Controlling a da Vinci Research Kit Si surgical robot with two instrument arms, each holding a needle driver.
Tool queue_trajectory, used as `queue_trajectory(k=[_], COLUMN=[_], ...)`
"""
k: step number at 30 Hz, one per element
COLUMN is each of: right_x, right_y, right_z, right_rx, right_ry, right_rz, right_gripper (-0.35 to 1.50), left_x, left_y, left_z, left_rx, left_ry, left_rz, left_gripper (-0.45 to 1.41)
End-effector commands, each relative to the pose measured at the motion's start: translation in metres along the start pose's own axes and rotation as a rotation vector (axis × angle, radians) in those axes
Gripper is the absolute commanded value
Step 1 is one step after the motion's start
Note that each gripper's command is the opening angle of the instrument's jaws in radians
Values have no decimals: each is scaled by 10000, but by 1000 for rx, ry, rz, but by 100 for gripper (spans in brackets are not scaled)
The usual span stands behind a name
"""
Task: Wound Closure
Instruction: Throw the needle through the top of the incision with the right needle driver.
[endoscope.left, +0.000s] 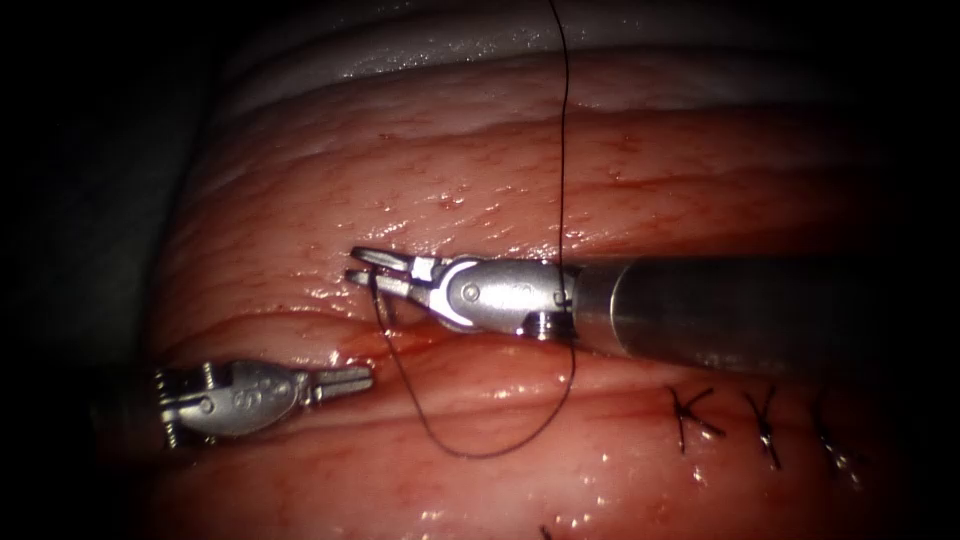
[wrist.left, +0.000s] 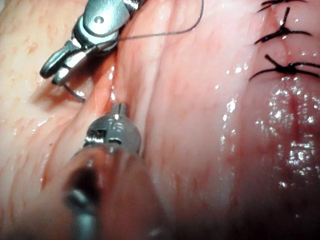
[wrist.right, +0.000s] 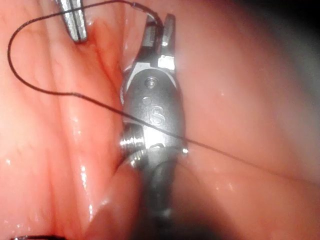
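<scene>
My right tool comes in from the right and lies over the tissue just above the cut. Its jaws are open around the dark curved needle near one end. The rest of the curve hangs down toward the open left part of the cut; I cannot tell whether the tip touches tissue. Black thread loops from the needle below the cut, then rises past the tool's wrist. My left tool lies lower left, shut and holding nothing. The left wrist view shows the right tool's jaws open at the needle.
Three knotted black stitches close the right part of the cut and are seen again as stitches in the left wrist view. Red fluid wets the cut's lips. The right tool's shaft spans the right half above the cut.
</scene>
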Motion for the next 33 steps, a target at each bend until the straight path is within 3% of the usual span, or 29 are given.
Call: queue_trajectory(k=[1,16,33], right_x=[0,5,-10], right_y=[2,-3,-16], right_z=[6,1,-9], right_rx=[15,151,172], right_ry=[-12,-65,-97], right_rz=[-30,-233,-252], right_gripper=[-35,-35,-35], left_x=[-2,-2,-3], left_y=[1,1,0], left_z=[8,7,6], left_rx=[-1,-1,-1], left_ry=[0,0,0], left_rz=[0,0,0], left_gripper=[-45,-45,-45])
